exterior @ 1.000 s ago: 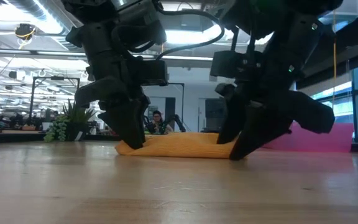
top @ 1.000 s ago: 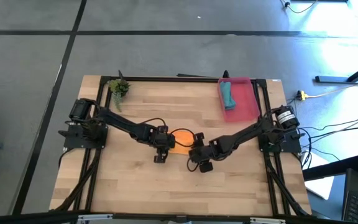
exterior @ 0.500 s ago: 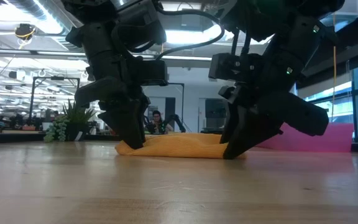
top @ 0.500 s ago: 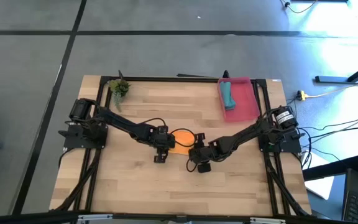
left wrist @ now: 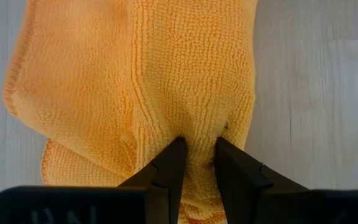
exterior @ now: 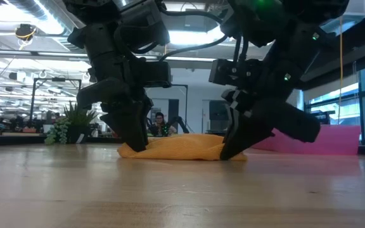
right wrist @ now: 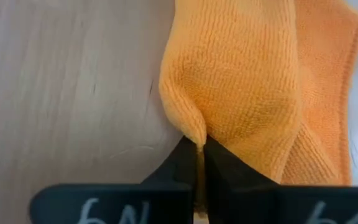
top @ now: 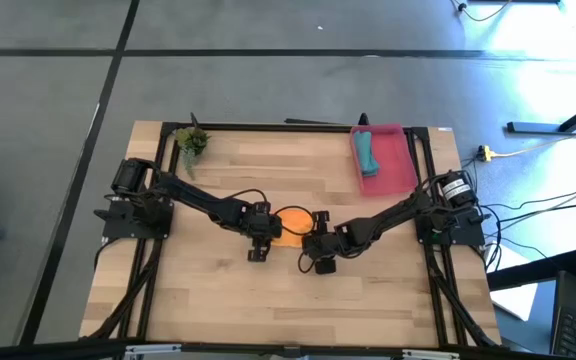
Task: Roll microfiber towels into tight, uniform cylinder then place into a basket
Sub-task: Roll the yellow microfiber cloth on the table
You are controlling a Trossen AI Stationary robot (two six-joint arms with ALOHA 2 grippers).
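The orange towel [top: 290, 224] lies bunched in a short roll on the table's middle, its underside on the wood [exterior: 182, 148]. My left gripper [left wrist: 197, 149] is at its left end, shut on the cloth [exterior: 135, 145]. My right gripper [right wrist: 199, 147] is at its right end, also shut on cloth [exterior: 225, 151]. The teal towel [top: 366, 152] lies rolled inside the pink basket [top: 396, 170] at the table's far right. My left gripper pinches a raised ridge of the orange towel's left end [left wrist: 197, 132] between its two fingers, coming steeply from above. The cloth is several layers thick there. The towel stays on the table. My right gripper pinches a thin fold at the near corner of the towel's right end [right wrist: 195, 132] between its shut fingers, slanting down from the table's right. The cloth bulges just past the fingertips. The towel rests on the table.
A small green plant [top: 191, 142] stands at the far left corner. The basket [exterior: 334, 140] lies behind and to the right of my right arm. Bare wood [top: 288, 300] stretches along the near side.
My right gripper has shut on the towel's right end, rolling a little and edging toward the left gripper. The towel's right end has bunched inward slightly. The towel's left end has stayed in place.
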